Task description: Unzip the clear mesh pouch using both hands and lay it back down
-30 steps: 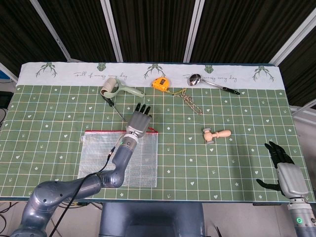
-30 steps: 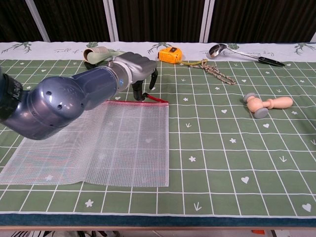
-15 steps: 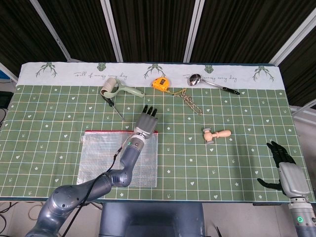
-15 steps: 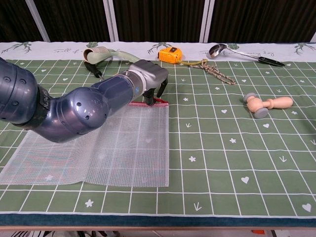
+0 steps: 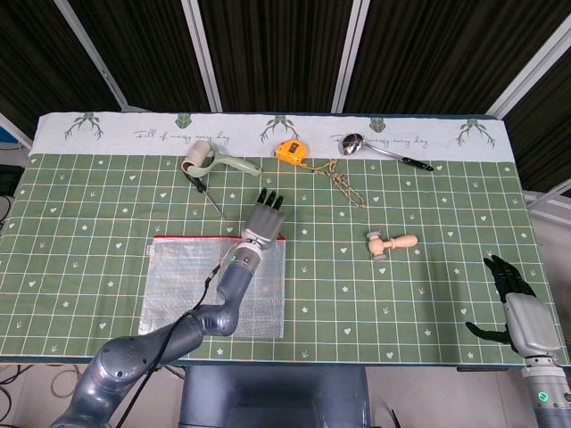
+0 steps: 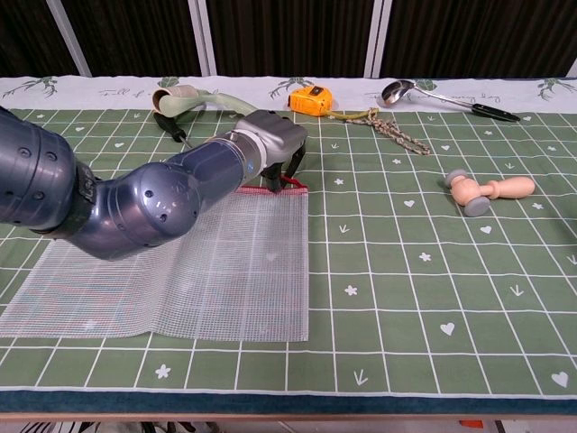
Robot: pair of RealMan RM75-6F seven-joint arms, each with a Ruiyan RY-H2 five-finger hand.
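Lying flat on the green gridded table (image 5: 428, 294), the clear mesh pouch (image 6: 180, 280) sits in the near-left area, its red zipper edge (image 5: 192, 237) running along the far side.

Left robot hand (image 5: 264, 217): positioned over the pouch's far right corner, fingers extended and slightly spread, pointing away from the robot. In the chest view the fingertips (image 6: 294, 162) curl downward at the red zipper end, touching or just above it; actual contact cannot be confirmed. Nothing is seen held in this hand. The left forearm (image 6: 135, 194) crosses above the upper part of the pouch.

Right robot hand (image 5: 510, 294): visible only in the head view, at the near right edge of the table, well apart from the pouch. Fingers are apart and it holds nothing.

Other items noted along the far side of the table:
- a tape roll with pale green handle (image 5: 207, 159), with a dark screwdriver (image 5: 203, 191) just beside it;
- a yellow tape measure (image 5: 289, 152);
- a braided cord (image 5: 343, 183) running near the tape measure;
- a metal ladle (image 5: 379, 149).

A small wooden mallet (image 5: 390, 242) lies right of centre, apart from the pouch.
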